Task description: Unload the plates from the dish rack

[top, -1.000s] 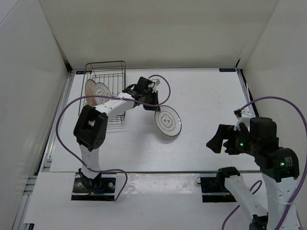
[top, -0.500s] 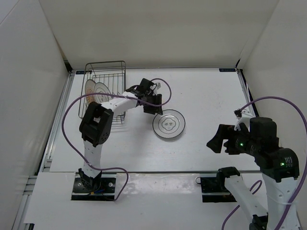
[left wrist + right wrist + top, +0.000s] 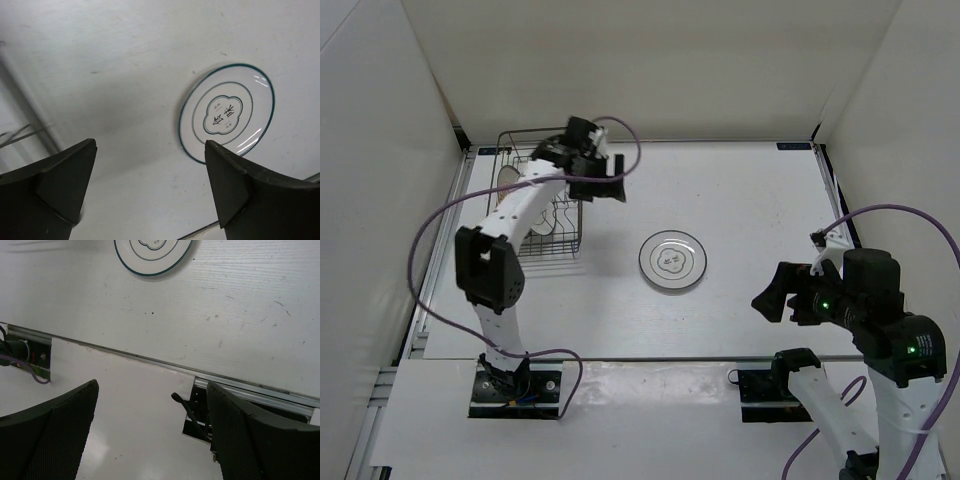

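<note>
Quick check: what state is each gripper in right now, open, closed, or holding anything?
Left gripper: open, holding nothing.
Right gripper: open, holding nothing.

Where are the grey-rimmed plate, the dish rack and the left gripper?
grey-rimmed plate [image 3: 672,260]: top external view, on its centre motif.
dish rack [image 3: 556,244]: top external view, on the wire grid at its near end.
left gripper [image 3: 150,145]: left wrist view, midway between its open fingertips.
</note>
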Controlling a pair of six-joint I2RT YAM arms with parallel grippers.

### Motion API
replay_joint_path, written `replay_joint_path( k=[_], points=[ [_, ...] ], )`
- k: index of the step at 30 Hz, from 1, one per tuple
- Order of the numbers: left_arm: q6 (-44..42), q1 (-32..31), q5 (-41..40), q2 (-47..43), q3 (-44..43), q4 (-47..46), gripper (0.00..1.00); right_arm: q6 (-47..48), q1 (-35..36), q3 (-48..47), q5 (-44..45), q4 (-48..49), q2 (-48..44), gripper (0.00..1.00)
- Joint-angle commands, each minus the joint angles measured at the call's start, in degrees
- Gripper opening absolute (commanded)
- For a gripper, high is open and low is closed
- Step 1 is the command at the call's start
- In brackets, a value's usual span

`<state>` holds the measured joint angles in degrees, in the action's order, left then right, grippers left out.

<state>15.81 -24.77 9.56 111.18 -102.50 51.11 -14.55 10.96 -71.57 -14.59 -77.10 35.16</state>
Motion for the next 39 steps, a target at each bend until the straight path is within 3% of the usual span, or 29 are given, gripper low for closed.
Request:
replay_joint_path(
  k=[1,7,15,33,39],
  points=[
    [-2.3,6.1,-3.0,-12.1,-4.9,8.7,1.00,0.3,0.1,-1.1,0.4,-10.3,-0.8,0.90],
    [-6.6,16.3,-17.3,-24.1,5.3,5.3,1.00,0.6,0.3,0.4,-0.4,-8.9,-0.8,0.90],
    [-9.9,18.5,-27.7,-27.1,12.8,-0.2,1.00,0.7,0.3,0.0,-0.4,-8.9,0.3,0.90],
    [-9.1,19.5,-24.2,-15.9,8.5,0.5,0.90,0.7,0.5,1.3,0.4,-8.5,0.6,0.90],
    [-8.2,20.7,-24.0,-12.5,6.4,2.0,0.78,0.7,0.6,1.4,0.8,-8.5,0.4,0.90]
  ],
)
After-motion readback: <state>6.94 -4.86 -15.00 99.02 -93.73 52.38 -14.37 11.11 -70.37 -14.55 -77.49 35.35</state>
